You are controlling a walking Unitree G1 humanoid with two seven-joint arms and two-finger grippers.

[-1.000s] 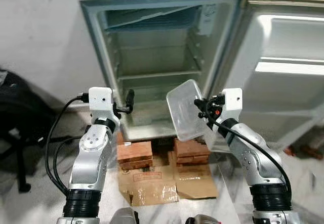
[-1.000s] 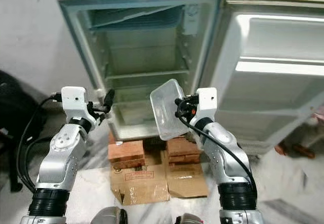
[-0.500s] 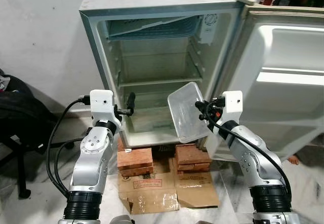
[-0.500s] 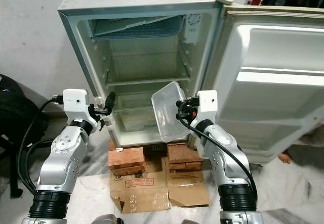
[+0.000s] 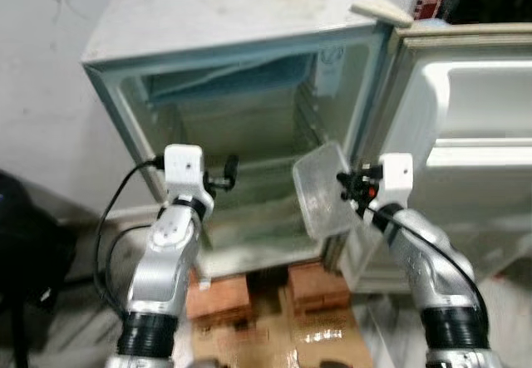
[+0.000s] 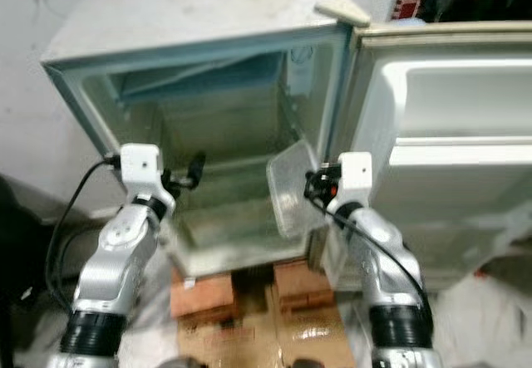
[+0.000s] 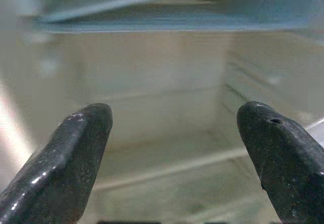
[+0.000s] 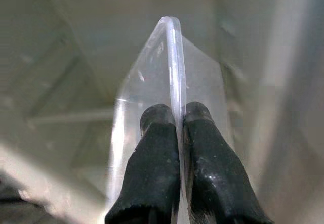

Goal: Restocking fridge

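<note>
right claw (image 8: 177, 128) pinched on clear container (image 5: 320, 189) before open fridge (image 5: 249, 135); left claw (image 7: 174, 133) agape

Both arms raised fwd, left gripper (image 7: 172, 148) fingers spread wide, right gripper (image 8: 173, 128) fingers pinched together

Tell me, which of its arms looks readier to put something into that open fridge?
The right. Its right gripper is already shut on the rim of a clear plastic container, held at the fridge opening. The left gripper is open and holds nothing.
</note>
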